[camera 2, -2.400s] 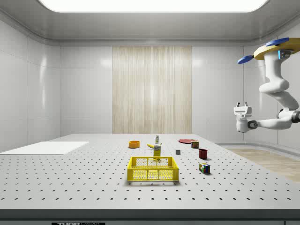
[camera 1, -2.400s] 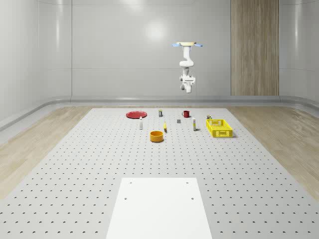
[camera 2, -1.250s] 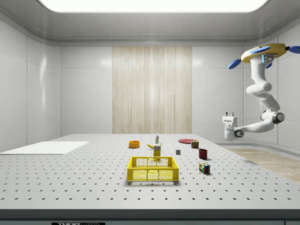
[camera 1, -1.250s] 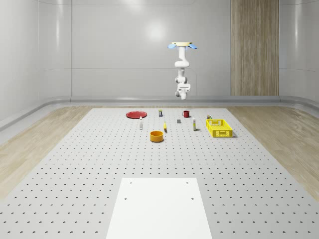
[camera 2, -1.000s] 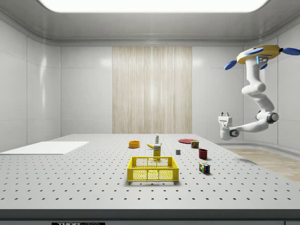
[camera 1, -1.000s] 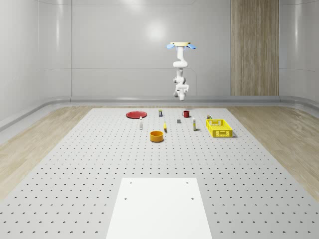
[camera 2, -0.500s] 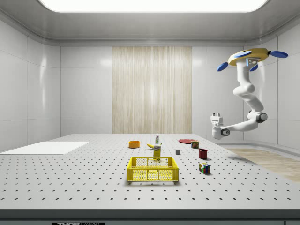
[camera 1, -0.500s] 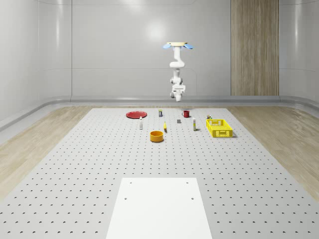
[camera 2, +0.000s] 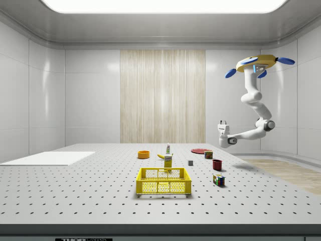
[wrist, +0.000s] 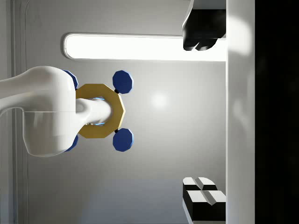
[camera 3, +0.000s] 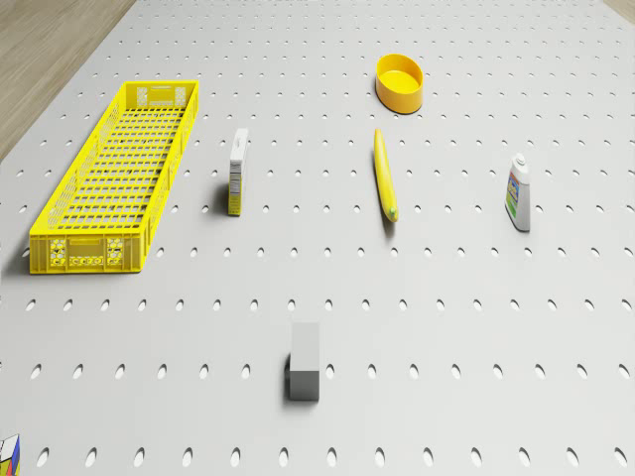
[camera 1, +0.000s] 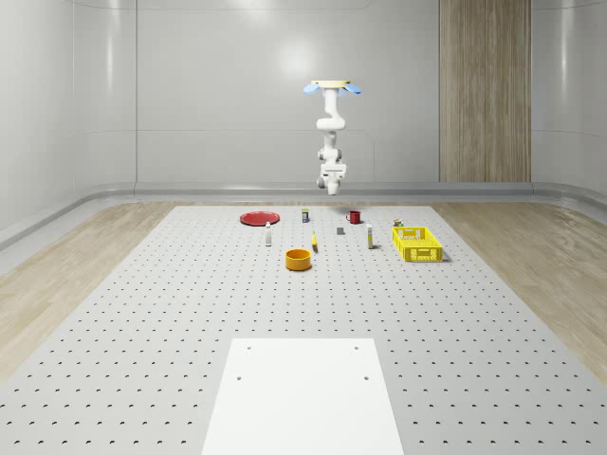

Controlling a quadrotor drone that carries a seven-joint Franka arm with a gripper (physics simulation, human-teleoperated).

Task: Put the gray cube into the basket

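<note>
Gray cube [camera 3: 304,361]; yellow mesh basket [camera 3: 114,173]; orange bowl [camera 3: 400,81].

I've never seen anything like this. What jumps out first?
A flying drone hovers high above the table's far end with a white arm hanging beneath it, its gripper pointing upward, fingers apart. Below, small items dot the holed table: a yellow basket and a little gray cube.

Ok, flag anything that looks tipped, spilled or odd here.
Nothing on the table is spilled. One oddity: the hovering drone, near the table's far edge, holds its gripper pointing up at the ceiling, away from the gray cube.
</note>
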